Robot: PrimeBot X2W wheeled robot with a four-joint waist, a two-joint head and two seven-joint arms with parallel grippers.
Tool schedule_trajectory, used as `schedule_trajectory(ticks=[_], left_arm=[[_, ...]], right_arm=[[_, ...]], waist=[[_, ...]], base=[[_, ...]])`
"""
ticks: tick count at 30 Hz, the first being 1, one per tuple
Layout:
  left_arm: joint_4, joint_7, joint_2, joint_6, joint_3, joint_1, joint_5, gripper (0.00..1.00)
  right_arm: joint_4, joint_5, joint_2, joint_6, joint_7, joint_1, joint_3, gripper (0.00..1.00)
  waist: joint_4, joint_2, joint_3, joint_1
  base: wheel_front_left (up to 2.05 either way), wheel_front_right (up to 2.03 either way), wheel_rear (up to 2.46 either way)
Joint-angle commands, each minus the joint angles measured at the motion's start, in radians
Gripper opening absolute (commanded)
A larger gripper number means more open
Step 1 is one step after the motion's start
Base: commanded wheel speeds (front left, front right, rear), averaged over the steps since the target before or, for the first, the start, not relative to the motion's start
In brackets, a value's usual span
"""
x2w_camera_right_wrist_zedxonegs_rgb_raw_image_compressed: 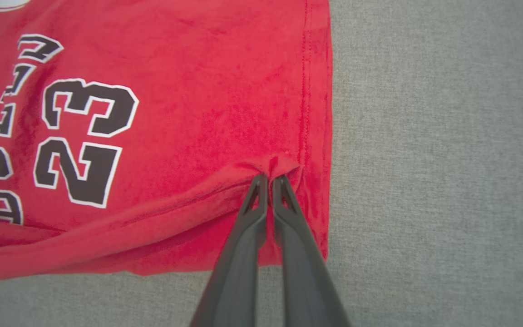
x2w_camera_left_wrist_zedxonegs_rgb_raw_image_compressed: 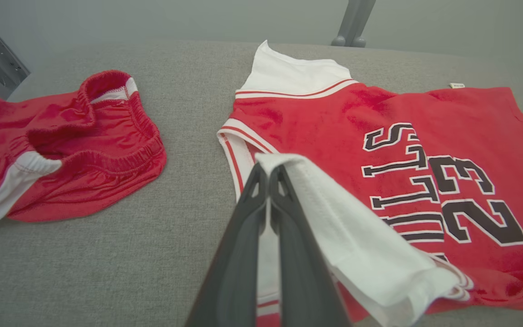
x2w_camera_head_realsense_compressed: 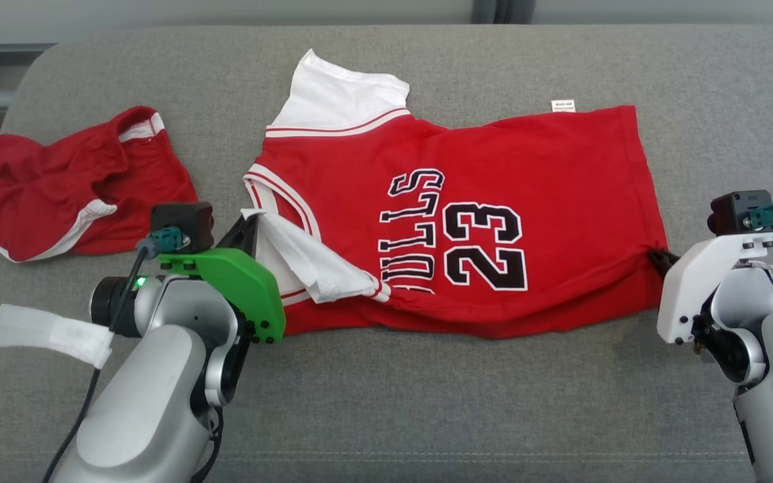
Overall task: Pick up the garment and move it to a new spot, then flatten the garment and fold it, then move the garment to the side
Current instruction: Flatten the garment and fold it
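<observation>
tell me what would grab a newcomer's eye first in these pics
A red jersey printed BULLS 23 lies spread across the middle of the grey cushion. The left gripper is shut on its white sleeve, and the right gripper pinches the hem at its right end. Crumpled red shorts lie apart to its left.

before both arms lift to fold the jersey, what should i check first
1. The left gripper is shut on the white sleeve of the red basketball jersey: ok.
2. The right gripper is shut on the jersey's red hem near its corner: ok.
3. Jersey lies flat: not ok. A ridge runs along the near edge, and the held sleeve drapes over part of the lettering.
4. Each grip holds both fabric layers: cannot tell.
5. The crumpled red shorts lie apart from the jersey: ok.
6. Bare grey padded surface around the jersey: ok.
</observation>
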Motion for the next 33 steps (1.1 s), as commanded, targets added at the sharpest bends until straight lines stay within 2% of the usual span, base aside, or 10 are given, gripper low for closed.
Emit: schedule_trajectory(ticks=[1, 6, 13, 20, 26, 27, 28, 29, 33], left_arm=[[0.018, -0.004, -0.005, -0.008, -0.003, -0.032, 0.005, 0.00], [0.117, -0.026, -0.029, -0.032, -0.010, -0.113, 0.013, 0.00], [0.228, -0.064, -0.043, -0.036, -0.015, -0.197, 0.042, 0.00], [0.310, -0.082, -0.049, -0.049, -0.026, -0.254, 0.055, 0.00], [0.375, -0.094, -0.057, -0.067, -0.041, -0.286, 0.058, 0.00], [0.382, -0.102, -0.060, -0.069, -0.041, -0.291, 0.059, 0.00], [0.391, -0.106, -0.061, -0.070, -0.044, -0.295, 0.063, 0.56], [0.399, -0.115, -0.064, -0.069, -0.045, -0.299, 0.064, 1.00], [0.422, -0.139, -0.059, -0.072, -0.047, -0.279, 0.061, 1.00]], right_arm=[[0.014, -0.003, -0.004, -0.001, -0.013, -0.024, 0.004, 0.00], [0.087, -0.015, 0.005, -0.001, -0.064, -0.090, 0.016, 0.00], [0.172, -0.045, 0.021, -0.001, -0.104, -0.144, -0.007, 0.00], [0.212, -0.076, 0.041, -0.001, -0.121, -0.167, -0.011, 0.00], [0.222, -0.056, 0.039, -0.001, -0.144, -0.180, 0.028, 0.00], [0.221, -0.048, 0.037, -0.001, -0.154, -0.183, 0.033, 0.89], [0.224, -0.050, 0.033, -0.001, -0.162, -0.185, 0.030, 1.00], [0.225, -0.049, 0.032, -0.001, -0.171, -0.186, 0.032, 1.00], [0.228, -0.039, 0.029, -0.001, -0.202, -0.177, 0.032, 1.00]], waist=[[0.000, 0.0000, 0.035, 0.0000], [-0.004, 0.0000, 0.058, 0.0000], [-0.012, 0.0000, 0.067, 0.0000], [-0.023, 0.0000, 0.072, 0.0000], [-0.032, 0.0000, 0.071, 0.0000], [-0.033, 0.0000, 0.070, 0.0000], [-0.033, 0.0000, 0.068, 0.0000], [-0.033, 0.0000, 0.067, 0.0000], [-0.030, 0.0000, 0.047, 0.0000]], base=[[0.00, 0.00, 0.00], [0.00, 0.00, 0.00], [0.00, 0.00, 0.00], [0.00, 0.00, 0.00], [0.00, 0.00, 0.00], [0.00, 0.00, 0.00], [0.00, 0.00, 0.00], [0.00, 0.00, 0.00], [0.00, 0.00, 0.00]])
